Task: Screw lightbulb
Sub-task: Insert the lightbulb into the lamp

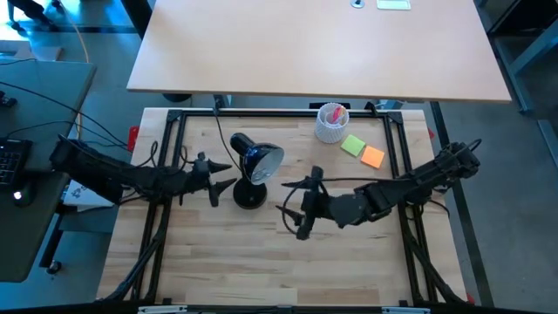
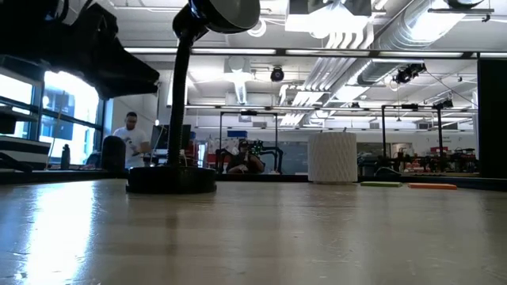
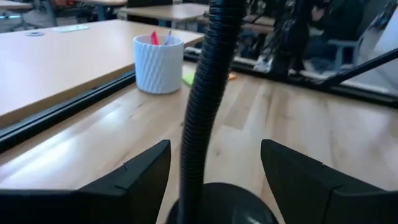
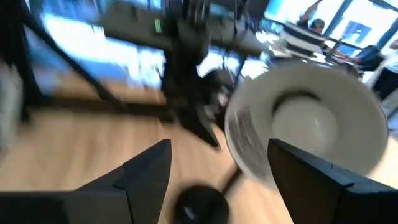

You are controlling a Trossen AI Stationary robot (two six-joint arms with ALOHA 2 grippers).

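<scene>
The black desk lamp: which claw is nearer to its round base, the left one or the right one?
Left. The left claw is open right beside the lamp's round base, its fingertips just short of the gooseneck. The right claw is open on the base's other side, clearly farther away.

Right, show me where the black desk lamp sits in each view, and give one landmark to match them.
High view: desk lamp left of centre, between the two grippers.
Low view: its base and neck left of centre, shade cut off at the top edge.
Left wrist view: ribbed neck between the open fingers.
Right wrist view: the shade's white inside, blurred.
Shared landmark: white ribbed cup, seen in the high, low and left wrist views.
</scene>
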